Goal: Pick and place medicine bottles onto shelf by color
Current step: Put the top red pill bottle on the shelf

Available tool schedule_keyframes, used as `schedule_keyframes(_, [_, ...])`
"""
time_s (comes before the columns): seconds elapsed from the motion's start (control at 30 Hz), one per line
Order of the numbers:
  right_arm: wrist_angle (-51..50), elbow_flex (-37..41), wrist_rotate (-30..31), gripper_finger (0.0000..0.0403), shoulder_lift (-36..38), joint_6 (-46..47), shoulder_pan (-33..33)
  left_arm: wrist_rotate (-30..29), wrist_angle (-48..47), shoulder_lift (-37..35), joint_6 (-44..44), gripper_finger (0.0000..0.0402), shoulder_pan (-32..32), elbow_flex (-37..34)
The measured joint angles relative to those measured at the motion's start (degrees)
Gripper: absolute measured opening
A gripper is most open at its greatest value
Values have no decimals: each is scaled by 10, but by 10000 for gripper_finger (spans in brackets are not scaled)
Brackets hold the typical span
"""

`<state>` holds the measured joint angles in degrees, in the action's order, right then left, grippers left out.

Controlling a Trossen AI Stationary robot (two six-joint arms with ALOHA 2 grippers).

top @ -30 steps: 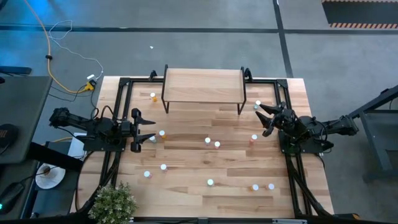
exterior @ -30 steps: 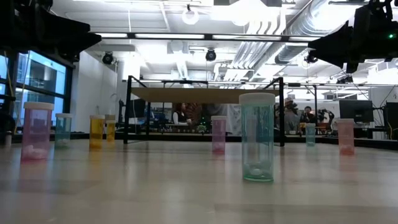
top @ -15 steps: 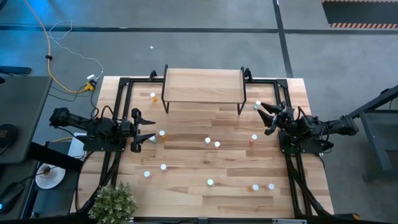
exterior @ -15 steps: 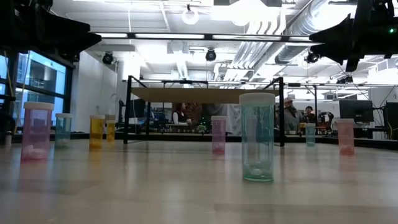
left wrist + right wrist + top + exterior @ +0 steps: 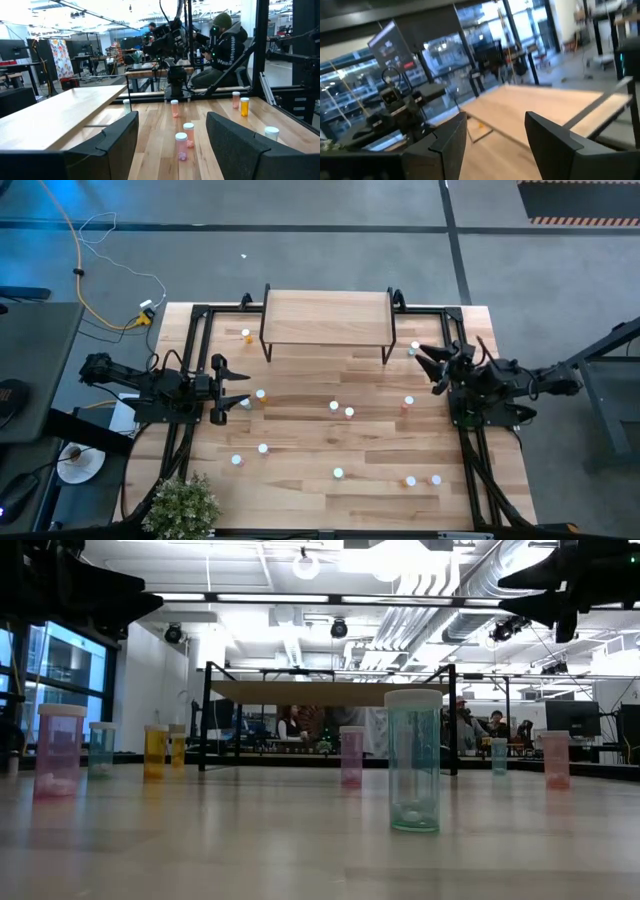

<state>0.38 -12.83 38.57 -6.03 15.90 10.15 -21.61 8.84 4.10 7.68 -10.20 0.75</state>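
Your right claw [image 5: 428, 367] has drawn back and risen near the light-wood shelf on black legs [image 5: 327, 318], fingers wide and empty. Your left claw [image 5: 232, 388] waits wide at the worktop's [image 5: 300, 465] left side. Small white-capped medicine bottles [image 5: 341, 411] stand scattered across the worktop, none on the shelf.

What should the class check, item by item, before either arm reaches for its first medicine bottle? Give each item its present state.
1. Left gripper open and empty: ok, fingers apart, nothing between them.
2. Right gripper open and empty: ok, nothing between its fingers.
3. Shelf top free to receive bottles: ok, the high view shows none on it.
4. Medicine bottles upright: ok for those in the low view; cannot tell for the rest.
5. Bottle near the left gripper: ok, an orange bottle stands just ahead of it.
6. Caps tight: cannot tell.
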Motion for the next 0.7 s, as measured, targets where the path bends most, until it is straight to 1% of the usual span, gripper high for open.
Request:
schedule_keyframes(0.23, [-126, -108, -26, 193, -104, 147, 0, 0, 0, 0, 0, 225, 0, 0])
schedule_keyframes(0.43, [-298, -202, -31, 193, -188, 277, 0, 0, 0, 0, 0, 225, 0, 0])
schedule_keyframes(0.53, [-368, -231, -47, 193, -225, 349, 0, 0, 0, 0, 0, 225, 0, 0])
schedule_keyframes(0.7, [-434, -237, -109, 193, -285, 449, 0, 0, 0, 0, 0, 225, 0, 0])
